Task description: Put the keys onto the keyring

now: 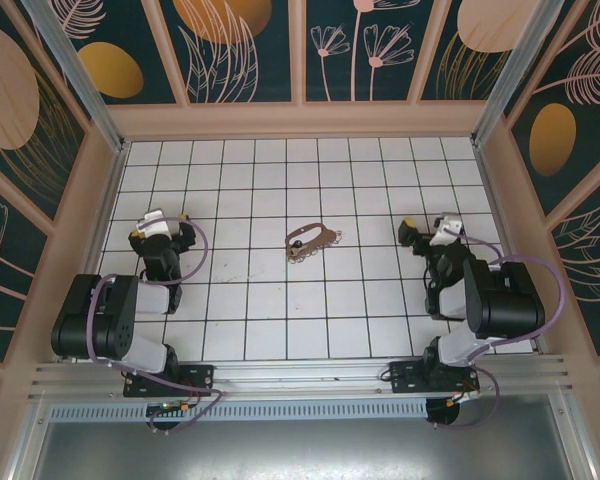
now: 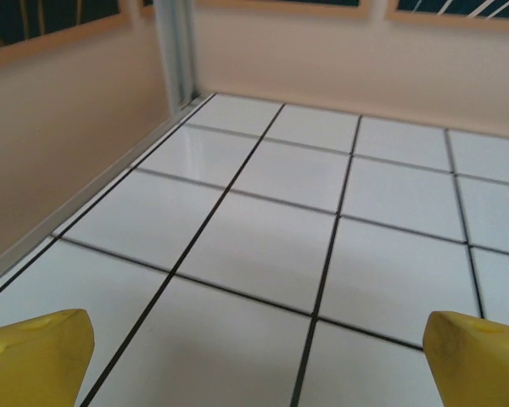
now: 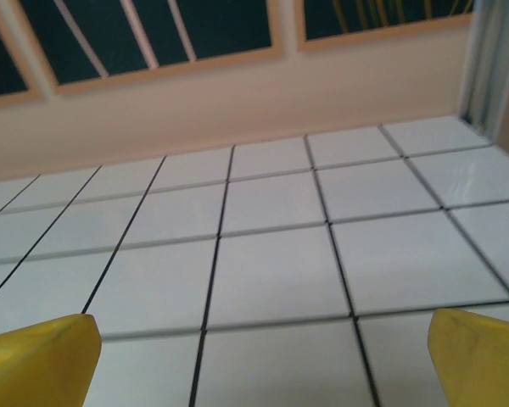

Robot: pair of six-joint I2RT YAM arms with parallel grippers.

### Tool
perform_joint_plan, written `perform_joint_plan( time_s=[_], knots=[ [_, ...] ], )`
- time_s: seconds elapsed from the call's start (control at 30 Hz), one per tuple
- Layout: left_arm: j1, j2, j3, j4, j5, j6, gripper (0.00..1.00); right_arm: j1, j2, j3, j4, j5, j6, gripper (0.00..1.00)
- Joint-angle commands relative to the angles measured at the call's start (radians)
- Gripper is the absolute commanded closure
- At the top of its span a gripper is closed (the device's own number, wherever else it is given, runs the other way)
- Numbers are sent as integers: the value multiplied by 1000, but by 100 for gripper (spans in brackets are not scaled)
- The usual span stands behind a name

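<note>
Top view: the brown keyring (image 1: 311, 240) lies mid-way across the tiled surface (image 1: 240, 300), with the keys (image 1: 296, 244) at its left end, well apart from the left gripper (image 1: 158, 222) and the right gripper (image 1: 428, 230). Both things look light, thin and likely slippery; pinching the keys' black loop seems best.

Left wrist: the yellow fingertips (image 2: 34, 356) are spread, jaws wide.

Right wrist: its fingertips (image 3: 38, 360) are likewise wide and hold nothing. No writing is legible.

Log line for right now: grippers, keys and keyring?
left gripper: open, empty | right gripper: open, empty | keyring: flat on tiles, mid-table, between arms | keys: by keyring's left end, untouched
</note>
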Motion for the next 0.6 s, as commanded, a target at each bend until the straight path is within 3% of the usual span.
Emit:
perform_joint_plan(
  time_s=[0.0,0.2,0.57],
  knots=[
    [11,41,-39,226,79,34,1,15,-2,31,-44,99,5,1],
    [11,26,-31,179,80,36,1,24,-1,39,-57,33,-31,1],
    [12,26,-31,181,80,36,1,30,-2,37,-53,57,-29,1]
  ],
)
